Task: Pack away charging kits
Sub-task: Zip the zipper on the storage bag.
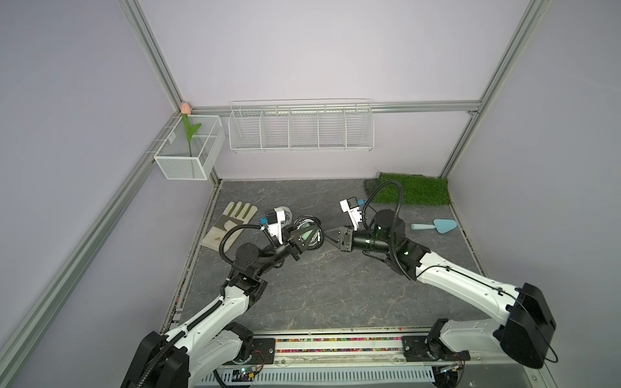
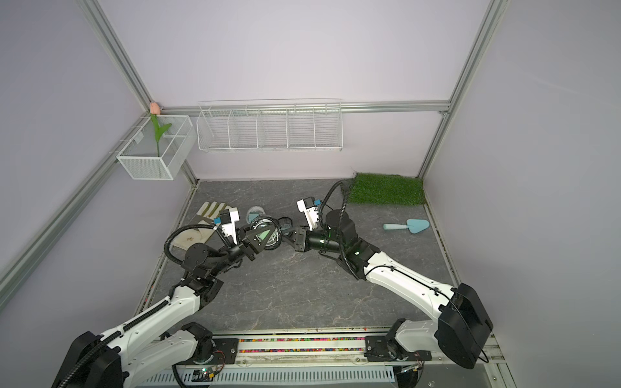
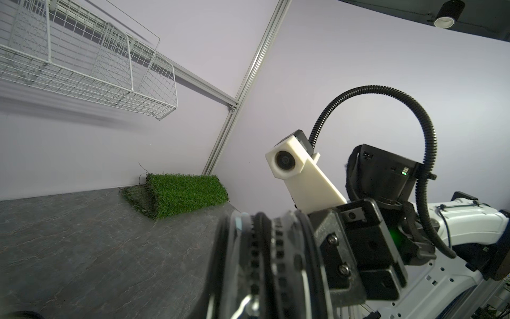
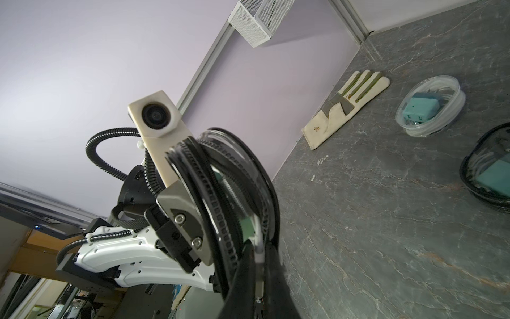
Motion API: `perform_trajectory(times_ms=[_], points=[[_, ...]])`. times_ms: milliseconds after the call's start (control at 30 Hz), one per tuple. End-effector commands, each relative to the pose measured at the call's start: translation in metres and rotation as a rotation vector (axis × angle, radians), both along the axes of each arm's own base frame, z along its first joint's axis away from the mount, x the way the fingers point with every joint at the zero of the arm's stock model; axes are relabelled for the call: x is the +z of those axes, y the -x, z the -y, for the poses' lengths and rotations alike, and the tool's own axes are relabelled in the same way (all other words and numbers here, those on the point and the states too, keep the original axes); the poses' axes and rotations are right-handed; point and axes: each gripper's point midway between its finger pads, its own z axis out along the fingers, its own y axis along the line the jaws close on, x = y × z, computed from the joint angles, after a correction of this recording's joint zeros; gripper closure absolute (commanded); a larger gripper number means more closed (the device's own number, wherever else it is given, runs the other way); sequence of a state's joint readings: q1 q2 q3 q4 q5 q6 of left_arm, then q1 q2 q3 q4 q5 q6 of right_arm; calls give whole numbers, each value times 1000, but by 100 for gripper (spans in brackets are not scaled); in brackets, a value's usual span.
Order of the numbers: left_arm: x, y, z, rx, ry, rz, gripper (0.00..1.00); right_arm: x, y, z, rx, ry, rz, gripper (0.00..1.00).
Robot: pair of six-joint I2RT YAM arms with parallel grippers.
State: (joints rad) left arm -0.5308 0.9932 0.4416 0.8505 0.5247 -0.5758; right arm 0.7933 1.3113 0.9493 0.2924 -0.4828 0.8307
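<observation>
Both top views look down; wrist cameras (image 3: 285,161) face each other, seemingly close.

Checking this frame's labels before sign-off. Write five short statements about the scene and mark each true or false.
1. The left gripper holds a round black-rimmed case. True.
2. The trowel lies on the grass mat. False: it lies on the grey table, apart from the mat.
3. The white-rimmed case on the table has a teal charger block in it. True.
4. The tulip stands in the long wire shelf. False: it stands in the mesh box.
5. The right gripper is wide open. False: it is shut, its tips at the black-rimmed case.
</observation>
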Motion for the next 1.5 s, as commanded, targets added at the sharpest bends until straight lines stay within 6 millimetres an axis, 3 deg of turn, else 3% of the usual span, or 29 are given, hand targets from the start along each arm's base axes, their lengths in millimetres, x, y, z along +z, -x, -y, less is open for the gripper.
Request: perform_trajectory(times_ms=[0,300,433,600,733,900,967,1167,1467], points=[[-9,6,2,2,-70,15,100,37,4,-2,57,-110,29,94],[0,13,9,-75,-8,37,100,65,3,-22,211,-416,-17,93],[2,9,13,-96,17,31,100,58,-3,-33,224,-428,-47,93],[5,4,12,-76,29,24,100,48,3,-43,174,-325,-2,93],[14,6,8,-72,65,27,100,32,17,-53,107,-129,79,93],[31,9,1,-72,159,4,100,14,12,-44,-1,10,130,93],[35,7,-4,-64,204,-25,100,13,16,-47,25,6,133,93],[44,4,-8,-62,280,-10,100,21,54,-72,146,29,214,93],[58,-5,-24,47,330,-3,100,6,71,-82,207,82,206,93]])
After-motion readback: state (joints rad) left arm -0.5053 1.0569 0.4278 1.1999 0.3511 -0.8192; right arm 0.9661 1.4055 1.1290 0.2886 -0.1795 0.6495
